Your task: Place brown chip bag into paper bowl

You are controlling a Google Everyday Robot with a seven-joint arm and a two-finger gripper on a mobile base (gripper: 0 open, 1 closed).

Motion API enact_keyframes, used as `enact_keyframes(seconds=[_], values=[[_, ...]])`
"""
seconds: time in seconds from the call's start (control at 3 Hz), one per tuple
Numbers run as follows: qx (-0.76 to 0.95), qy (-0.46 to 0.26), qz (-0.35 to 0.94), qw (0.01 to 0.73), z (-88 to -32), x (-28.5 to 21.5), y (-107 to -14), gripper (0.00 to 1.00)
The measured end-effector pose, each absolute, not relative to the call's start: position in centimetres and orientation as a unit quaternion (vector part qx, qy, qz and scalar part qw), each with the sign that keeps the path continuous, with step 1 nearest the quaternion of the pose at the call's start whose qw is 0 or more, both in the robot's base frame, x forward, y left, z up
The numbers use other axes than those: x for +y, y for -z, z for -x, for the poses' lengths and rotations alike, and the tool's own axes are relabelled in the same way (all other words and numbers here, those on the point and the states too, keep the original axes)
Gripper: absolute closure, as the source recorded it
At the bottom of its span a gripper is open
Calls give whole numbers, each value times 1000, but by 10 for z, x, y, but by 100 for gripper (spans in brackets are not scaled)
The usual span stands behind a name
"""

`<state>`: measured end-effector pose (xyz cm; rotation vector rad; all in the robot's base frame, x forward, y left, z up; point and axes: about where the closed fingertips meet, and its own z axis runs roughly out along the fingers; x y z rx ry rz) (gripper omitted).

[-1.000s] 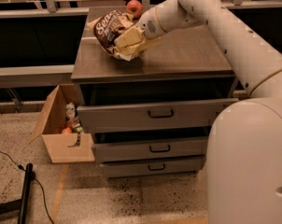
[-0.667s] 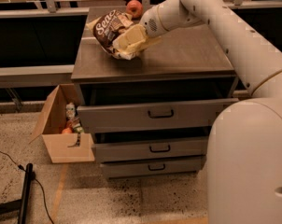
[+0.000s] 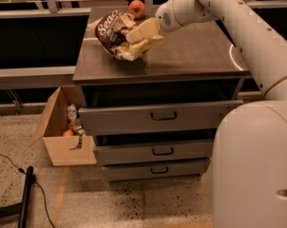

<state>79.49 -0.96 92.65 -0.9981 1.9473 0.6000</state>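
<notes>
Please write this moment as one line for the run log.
end effector: at brown chip bag, above cabinet top | paper bowl: cannot make out | red apple: behind bag

Red apple [image 3: 137, 7] at the back edge of the cabinet top [image 3: 196, 56], left of centre, just behind the gripper [image 3: 138, 38] over the back-left area. Three drawers [image 3: 162, 151] below, top one ajar. Open cardboard box [image 3: 62, 148] with small items on the floor, left of the cabinet.

Tool [image 3: 142, 37] against brown chip bag [image 3: 111, 28] over cabinet top [image 3: 196, 51], red apple [image 3: 137, 7] behind.
</notes>
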Motion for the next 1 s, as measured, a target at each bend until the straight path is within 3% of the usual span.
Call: enact_keyframes(seconds=[0.67, 1.0], values=[[808, -209, 370, 409, -784, -101, -956, 0], [809, -206, 372, 406, -781, -105, -959, 0]])
